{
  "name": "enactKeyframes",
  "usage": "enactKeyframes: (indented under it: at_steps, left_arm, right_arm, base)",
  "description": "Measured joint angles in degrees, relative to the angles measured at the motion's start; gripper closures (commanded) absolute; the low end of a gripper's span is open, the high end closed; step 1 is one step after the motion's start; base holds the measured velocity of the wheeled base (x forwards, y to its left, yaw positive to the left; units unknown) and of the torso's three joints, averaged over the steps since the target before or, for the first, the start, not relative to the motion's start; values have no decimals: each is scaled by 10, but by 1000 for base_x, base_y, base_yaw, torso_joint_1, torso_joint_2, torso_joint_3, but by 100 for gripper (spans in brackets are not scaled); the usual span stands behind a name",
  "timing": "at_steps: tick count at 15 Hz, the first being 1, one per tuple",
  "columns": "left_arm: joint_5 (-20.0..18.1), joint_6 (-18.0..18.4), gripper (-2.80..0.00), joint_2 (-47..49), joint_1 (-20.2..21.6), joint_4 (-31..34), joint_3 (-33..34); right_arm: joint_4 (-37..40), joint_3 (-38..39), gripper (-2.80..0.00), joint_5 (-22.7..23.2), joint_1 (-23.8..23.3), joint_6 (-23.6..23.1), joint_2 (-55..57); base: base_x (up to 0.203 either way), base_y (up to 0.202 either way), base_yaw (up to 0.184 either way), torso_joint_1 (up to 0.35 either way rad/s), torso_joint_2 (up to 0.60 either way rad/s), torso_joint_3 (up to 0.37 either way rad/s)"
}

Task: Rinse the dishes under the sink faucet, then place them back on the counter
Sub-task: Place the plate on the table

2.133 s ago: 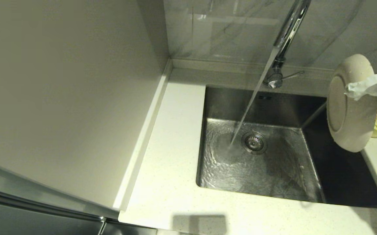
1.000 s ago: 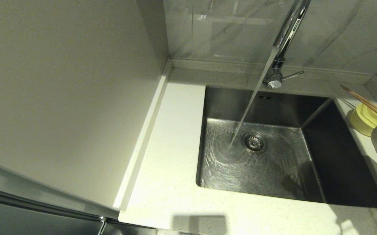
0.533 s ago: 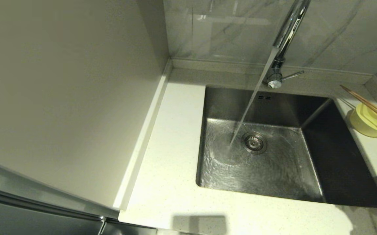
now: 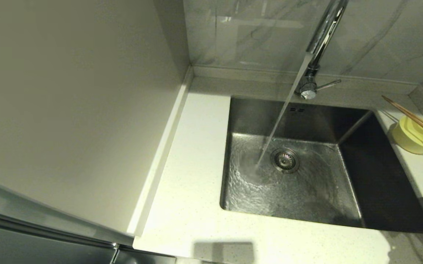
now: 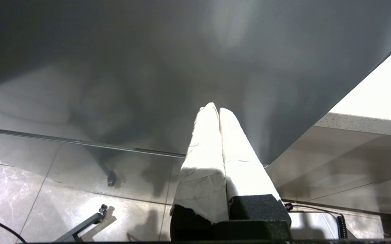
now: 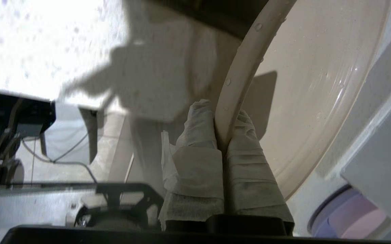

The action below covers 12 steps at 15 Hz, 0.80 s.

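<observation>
Chrome faucet (image 4: 321, 40) is pouring into the sink (image 4: 306, 183) with nothing under it in the head view; the plate that hung over the sink's right edge two seconds ago has left that view, so its rinse looks done. The bowl (image 4: 413, 139) and chopsticks (image 4: 413, 119) wait on the counter (image 4: 193, 205) at its back-right corner. Left wrist view: left gripper (image 5: 217, 113) pressed together, parked low. Right wrist view: right gripper (image 6: 223, 118) pinches the wet plate (image 6: 304, 84) by its rim. No readable writing anywhere.

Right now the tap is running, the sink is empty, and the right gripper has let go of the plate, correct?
Not quite. The right gripper is shut on the plate rim, as the right wrist view shows. The faucet runs into an empty sink.
</observation>
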Motion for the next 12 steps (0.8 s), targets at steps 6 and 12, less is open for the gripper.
enactKeyframes:
  at_steps: [6,12]
  left_arm:
    - [0,0,0,0,0,0,0]
    - [0,0,0,0,0,0,0]
  right_arm:
    - [-87,15,-280,-33,-13,0,56]
    - [-114,20,-280,-35,-41,-3,77]
  base:
    - [0,0,0,0,0,0]
    - [0,0,0,0,0,0]
